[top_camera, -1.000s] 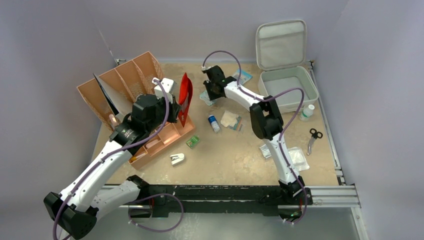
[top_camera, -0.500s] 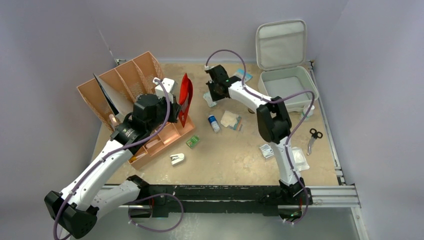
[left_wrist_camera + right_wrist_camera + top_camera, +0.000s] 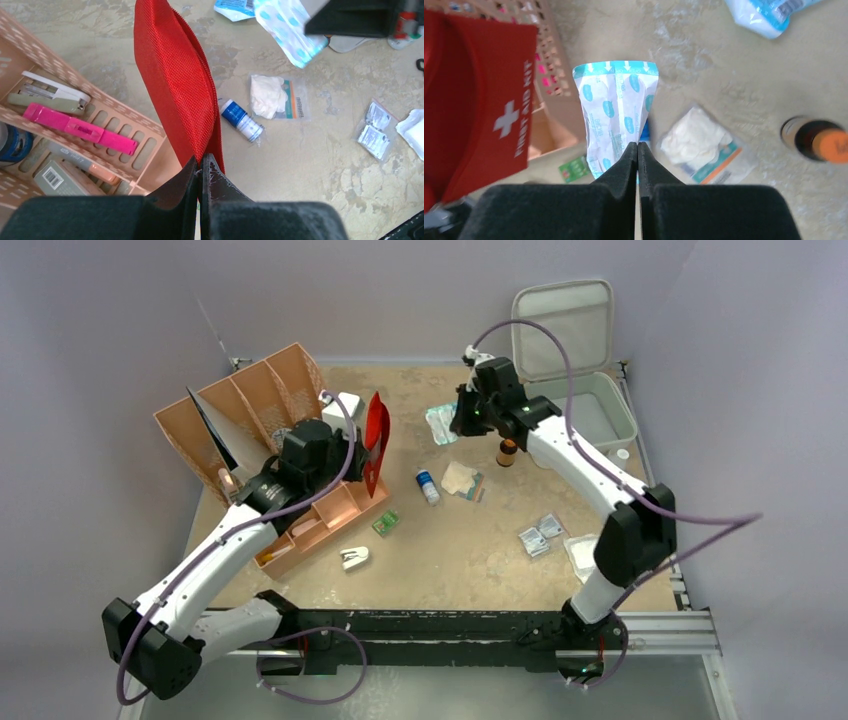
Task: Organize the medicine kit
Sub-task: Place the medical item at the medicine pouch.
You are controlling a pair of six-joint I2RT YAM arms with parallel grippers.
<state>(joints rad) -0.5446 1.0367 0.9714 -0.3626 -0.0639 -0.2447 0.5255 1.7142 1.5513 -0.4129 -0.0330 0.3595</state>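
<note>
Two arms were at work over the tan table, and the biggest piece in play was the medicine kit, sitting open at the far right corner with its lid propped upright against the back wall and, as far as the overhead view showed, little or nothing in its base. Over on the left stood the tan organizer trays, and just beside them the left gripper was clamped tight on the upper edge of the red first-aid pouch, holding it on end. Now the action: the right gripper was pinched shut on the edge of a white packet with blue markings, mid-table, just left of the kit. That read as the carry step, one supply picked and headed for the red pouch. The next move called for a swing to the left to the red pouch's mouth, close enough to drop the packet inside, while steering clear of the brown bottle standing right under the arm. Smaller stock was left loose on the table: a gauze packet and a blue-capped vial near the middle.
</note>
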